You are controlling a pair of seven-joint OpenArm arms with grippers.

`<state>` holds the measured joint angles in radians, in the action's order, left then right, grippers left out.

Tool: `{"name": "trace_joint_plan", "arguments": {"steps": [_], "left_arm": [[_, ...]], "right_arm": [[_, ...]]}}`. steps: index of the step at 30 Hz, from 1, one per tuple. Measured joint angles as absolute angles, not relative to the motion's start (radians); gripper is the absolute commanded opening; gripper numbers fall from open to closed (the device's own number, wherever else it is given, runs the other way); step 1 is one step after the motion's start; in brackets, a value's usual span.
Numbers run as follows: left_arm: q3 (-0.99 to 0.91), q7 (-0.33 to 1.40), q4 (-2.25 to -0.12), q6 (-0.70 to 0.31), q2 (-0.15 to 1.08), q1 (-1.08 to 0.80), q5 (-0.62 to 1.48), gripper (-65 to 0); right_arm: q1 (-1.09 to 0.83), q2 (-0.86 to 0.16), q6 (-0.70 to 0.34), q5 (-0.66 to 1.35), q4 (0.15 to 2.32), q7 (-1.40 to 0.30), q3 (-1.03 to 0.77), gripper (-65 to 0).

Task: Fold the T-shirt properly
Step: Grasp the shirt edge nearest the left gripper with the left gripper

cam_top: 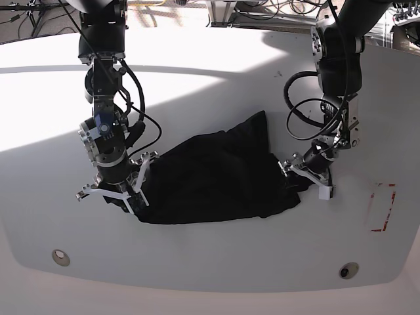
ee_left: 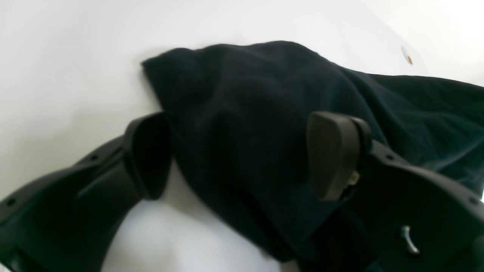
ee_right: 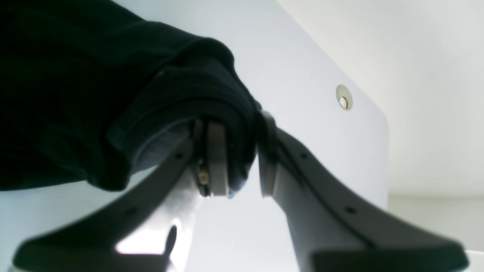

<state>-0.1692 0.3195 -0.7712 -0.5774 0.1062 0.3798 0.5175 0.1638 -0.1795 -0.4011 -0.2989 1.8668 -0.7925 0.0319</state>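
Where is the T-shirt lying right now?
In the base view the T-shirt lies crumpled mid-table between the arms, its edges at the right gripper and left gripper.

1. The white table [cam_top: 216,79] lay bare across its far half, leaving wide room for a gripper to pass behind the T-shirt [cam_top: 216,180].
2. The T-shirt, crumpled in the middle, filled the ground between the two arms and blocked a straight path from one to the other.
3. The right gripper [cam_top: 134,190] sat at one end of the cloth, its jaws pinched on a bunched fold [ee_right: 211,98].
4. The left gripper [cam_top: 307,177] stood at the other end, jaws wide, with cloth lying between them.
5. The near strip of table held only two small round holes [cam_top: 60,257] and red tape marks [cam_top: 384,209] off to one side, beyond the left gripper.
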Motion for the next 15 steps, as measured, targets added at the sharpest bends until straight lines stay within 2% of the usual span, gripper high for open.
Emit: {"name": "trace_joint_plan", "arguments": {"steps": [3, 7, 11, 13, 15], "left_arm": [[-0.134, 0.323, -0.771, -0.577, 0.105, 0.379, 0.552, -16.1], [-0.123, 0.327, -0.766, -0.577, 0.098, 0.38, 0.581, -30.7], [-0.123, 0.337, -0.757, -0.569, 0.099, 0.375, 0.581, -52.2], [-0.123, 0.344, -0.754, -0.568, 0.101, 0.377, 0.579, -58.5], [-0.123, 0.35, -0.754, -0.564, 0.103, 0.38, 0.569, -61.1]], "right_arm": [[0.164, -0.179, -0.401, -0.299, 1.867, -0.793, 0.032, -52.6], [0.163, -0.179, -0.401, -0.299, 1.867, -0.793, 0.032, -52.6], [0.163, -0.179, -0.401, -0.299, 1.867, -0.793, 0.031, -52.6], [0.163, -0.179, -0.401, -0.299, 1.866, -0.793, 0.031, -52.0], [0.163, -0.179, -0.401, -0.299, 1.866, -0.793, 0.031, -51.7]]}}
